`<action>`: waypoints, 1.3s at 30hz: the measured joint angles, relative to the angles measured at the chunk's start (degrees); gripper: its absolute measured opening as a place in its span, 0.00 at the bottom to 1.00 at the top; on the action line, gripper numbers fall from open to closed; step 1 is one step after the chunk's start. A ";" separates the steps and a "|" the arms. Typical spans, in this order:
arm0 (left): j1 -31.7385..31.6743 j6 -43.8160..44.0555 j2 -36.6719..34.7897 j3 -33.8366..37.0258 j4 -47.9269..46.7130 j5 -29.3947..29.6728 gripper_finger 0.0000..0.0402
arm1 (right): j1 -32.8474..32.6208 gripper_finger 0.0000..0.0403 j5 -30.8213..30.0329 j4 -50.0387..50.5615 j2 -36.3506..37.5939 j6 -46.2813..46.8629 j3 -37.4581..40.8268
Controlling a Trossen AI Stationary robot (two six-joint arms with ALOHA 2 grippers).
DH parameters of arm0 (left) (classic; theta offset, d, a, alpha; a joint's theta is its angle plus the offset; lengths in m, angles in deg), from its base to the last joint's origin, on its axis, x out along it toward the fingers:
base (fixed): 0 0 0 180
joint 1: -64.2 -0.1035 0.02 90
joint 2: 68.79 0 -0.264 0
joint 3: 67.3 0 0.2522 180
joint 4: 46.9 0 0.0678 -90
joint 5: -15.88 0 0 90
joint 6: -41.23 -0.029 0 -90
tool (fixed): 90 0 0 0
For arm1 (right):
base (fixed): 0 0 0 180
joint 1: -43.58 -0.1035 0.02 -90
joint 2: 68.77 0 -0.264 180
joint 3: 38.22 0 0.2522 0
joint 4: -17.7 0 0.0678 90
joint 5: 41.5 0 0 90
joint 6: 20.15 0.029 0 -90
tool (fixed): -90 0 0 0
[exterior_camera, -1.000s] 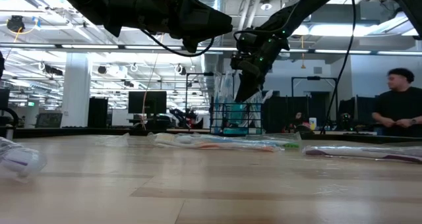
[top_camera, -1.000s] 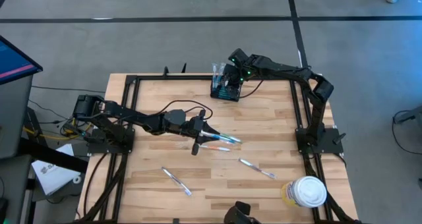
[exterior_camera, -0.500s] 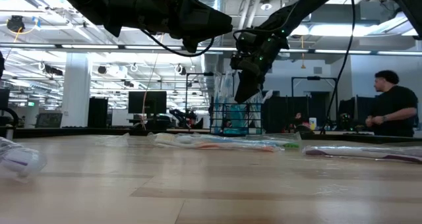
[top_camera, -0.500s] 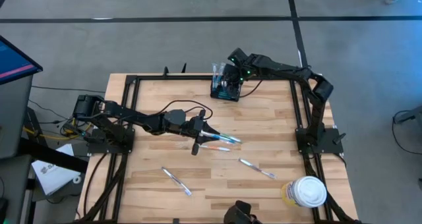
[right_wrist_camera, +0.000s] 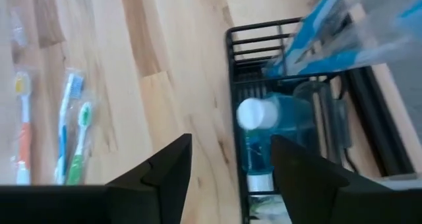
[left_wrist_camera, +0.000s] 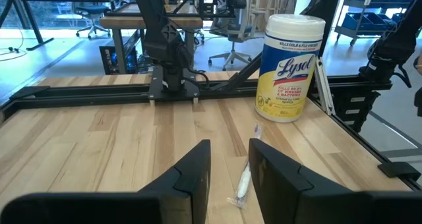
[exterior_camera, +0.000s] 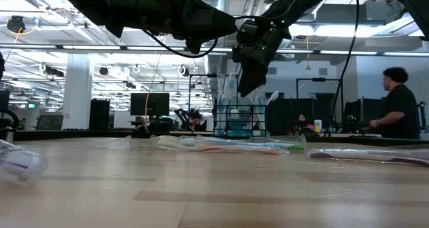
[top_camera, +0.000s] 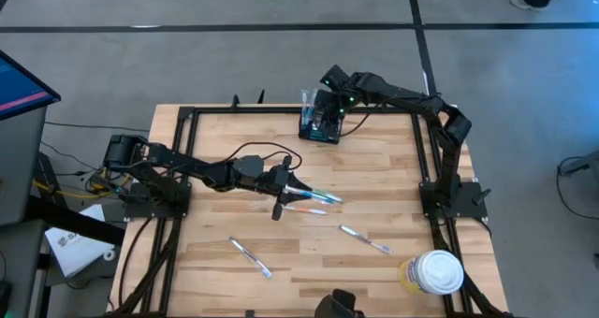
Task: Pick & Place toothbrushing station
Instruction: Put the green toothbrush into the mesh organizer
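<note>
My right gripper (right_wrist_camera: 224,178) hangs just above the toothbrushing station (top_camera: 320,127), and its two fingers are spread apart with nothing between them. The toothbrushing station is a small black wire box standing at the far edge of the wooden table (top_camera: 374,168), near the middle. Inside it I can see a blue bottle with a white cap (right_wrist_camera: 264,128) and some wrapped brushes (right_wrist_camera: 333,36) sticking up. My left gripper (top_camera: 285,182) waits over the middle of the table, above a bunch of wrapped toothbrushes (top_camera: 314,201). Its fingers (left_wrist_camera: 194,178) have a small gap and hold nothing. A yellow wipes tub (top_camera: 430,273) stands at the near right corner.
</note>
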 joint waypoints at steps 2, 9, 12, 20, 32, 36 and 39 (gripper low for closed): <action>0.00 -0.01 0.00 0.00 -0.01 0.00 0.25 | -0.05 0.48 0.19 1.06 0.02 0.03 -0.32; 0.00 0.00 0.00 0.00 -0.10 0.00 0.25 | -0.71 0.45 0.23 4.17 0.11 0.85 -0.48; 0.00 0.00 0.00 0.00 -0.20 0.00 0.25 | -1.60 0.45 2.51 5.90 0.13 0.78 -0.50; -0.57 -0.02 0.00 0.00 -0.69 0.00 0.25 | -3.99 0.45 4.86 8.93 1.18 -0.07 -0.66; -1.25 -0.01 0.00 0.02 -1.85 0.00 0.25 | -2.92 0.40 4.49 7.71 1.79 0.07 -0.59; -1.25 -0.02 0.00 0.02 -2.05 0.00 0.25 | -2.92 0.39 4.47 8.64 2.01 -0.09 -0.97; -1.26 -0.02 0.00 0.01 -2.13 0.00 0.25 | -2.89 0.38 4.22 9.17 2.15 -0.52 -3.42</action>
